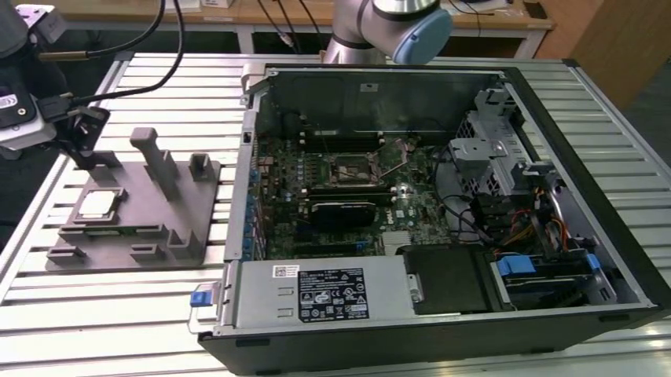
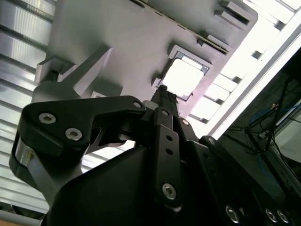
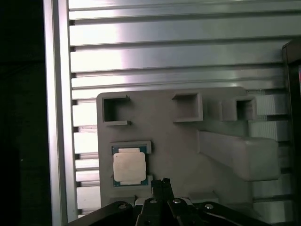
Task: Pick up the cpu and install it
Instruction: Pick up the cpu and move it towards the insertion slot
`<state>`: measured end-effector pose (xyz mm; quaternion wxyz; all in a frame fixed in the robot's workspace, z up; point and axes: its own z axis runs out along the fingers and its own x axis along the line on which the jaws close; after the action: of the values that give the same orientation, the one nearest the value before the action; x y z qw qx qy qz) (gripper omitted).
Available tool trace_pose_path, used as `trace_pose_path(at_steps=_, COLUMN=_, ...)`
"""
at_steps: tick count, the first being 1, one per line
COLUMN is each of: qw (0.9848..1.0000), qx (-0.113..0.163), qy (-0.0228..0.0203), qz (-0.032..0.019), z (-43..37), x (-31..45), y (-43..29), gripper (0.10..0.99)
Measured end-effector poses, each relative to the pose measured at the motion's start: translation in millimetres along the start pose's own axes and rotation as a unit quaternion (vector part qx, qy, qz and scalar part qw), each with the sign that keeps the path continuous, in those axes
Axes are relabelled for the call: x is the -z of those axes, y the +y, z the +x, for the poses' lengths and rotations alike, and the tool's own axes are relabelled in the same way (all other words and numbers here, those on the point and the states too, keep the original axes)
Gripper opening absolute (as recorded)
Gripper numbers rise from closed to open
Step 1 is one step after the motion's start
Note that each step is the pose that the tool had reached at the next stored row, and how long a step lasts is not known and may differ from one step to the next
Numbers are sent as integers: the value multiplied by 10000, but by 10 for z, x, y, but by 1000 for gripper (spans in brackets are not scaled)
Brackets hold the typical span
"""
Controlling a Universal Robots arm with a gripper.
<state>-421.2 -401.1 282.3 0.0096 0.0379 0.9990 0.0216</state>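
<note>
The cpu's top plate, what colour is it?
Pale silvery-grey cpu, clearest in the first wrist view.

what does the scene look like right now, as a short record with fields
cpu: lying flat in its recess on the grey tray, not grasped
gripper: over the tray, close beside the cpu, apart from it
jaws: shut, holding nothing
computer case: open, to the exterior view's right of the tray
motherboard: exposed inside the case
</note>
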Motion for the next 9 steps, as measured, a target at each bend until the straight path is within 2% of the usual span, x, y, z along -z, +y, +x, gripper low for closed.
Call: trace_pose_path(at_steps=9, qw=10000, qx=4, qy=28, qz=2, z=90, x=-161, y=-14, gripper=106)
